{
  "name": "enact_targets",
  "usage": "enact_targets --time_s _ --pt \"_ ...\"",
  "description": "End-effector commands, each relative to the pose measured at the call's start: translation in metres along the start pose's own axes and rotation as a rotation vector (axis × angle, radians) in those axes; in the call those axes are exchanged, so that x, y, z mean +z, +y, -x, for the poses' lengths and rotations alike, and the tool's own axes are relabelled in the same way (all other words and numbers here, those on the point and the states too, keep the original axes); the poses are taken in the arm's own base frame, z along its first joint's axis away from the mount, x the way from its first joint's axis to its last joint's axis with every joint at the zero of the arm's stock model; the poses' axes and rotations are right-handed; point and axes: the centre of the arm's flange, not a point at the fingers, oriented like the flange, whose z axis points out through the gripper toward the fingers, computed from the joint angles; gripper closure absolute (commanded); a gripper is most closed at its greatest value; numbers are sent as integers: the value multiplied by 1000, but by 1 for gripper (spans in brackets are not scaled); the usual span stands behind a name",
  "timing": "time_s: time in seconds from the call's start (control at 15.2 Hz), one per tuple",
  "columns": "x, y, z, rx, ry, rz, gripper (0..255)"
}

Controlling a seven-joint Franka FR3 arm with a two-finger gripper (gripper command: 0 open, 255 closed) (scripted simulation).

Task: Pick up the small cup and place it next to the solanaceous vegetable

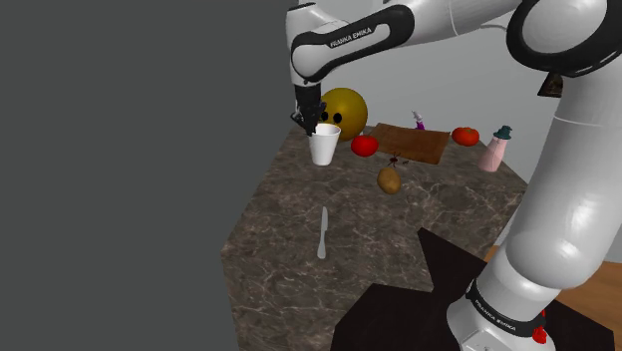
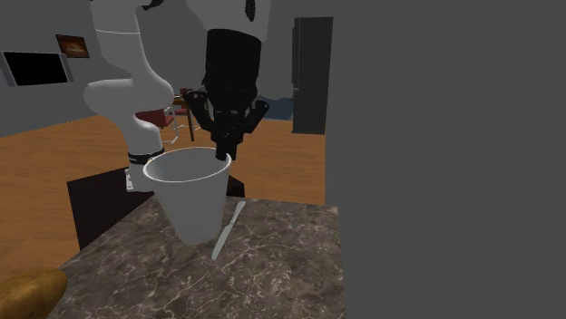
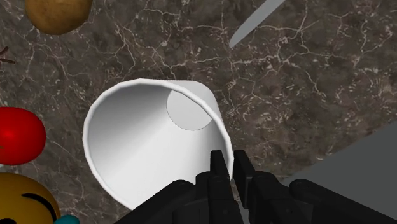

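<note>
Clamping the rim of the white cup (image 3: 133, 146), the end effector (image 3: 229, 167) has one finger inside, one outside. A red tomato (image 1: 364, 145) lies nearby.

White cup, black fingers, dark veined stone.
The plain white tapered cup (image 3: 140, 146) shades to pale grey inside; the all-black two-finger gripper (image 3: 229, 175) is matt. The marbled stone tabletop (image 1: 299, 214) is dark brown with thin whitish veins. Glossy red round tomato (image 1: 364, 145), tan-brown mottled potato (image 1: 389, 180), light grey knife (image 1: 322, 234), brown wooden board (image 1: 419, 145), yellow smiley-face ball (image 1: 349, 105), pink bottle (image 1: 490, 155) capped teal.
</note>
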Motion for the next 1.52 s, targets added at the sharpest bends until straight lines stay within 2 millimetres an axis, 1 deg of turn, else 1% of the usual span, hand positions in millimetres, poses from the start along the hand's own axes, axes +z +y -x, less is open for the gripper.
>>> enact_targets --time_s 0.0,1.45 --pt "4 25 2 -1 1 0 255" --pt "66 309 9 -1 1 0 255"
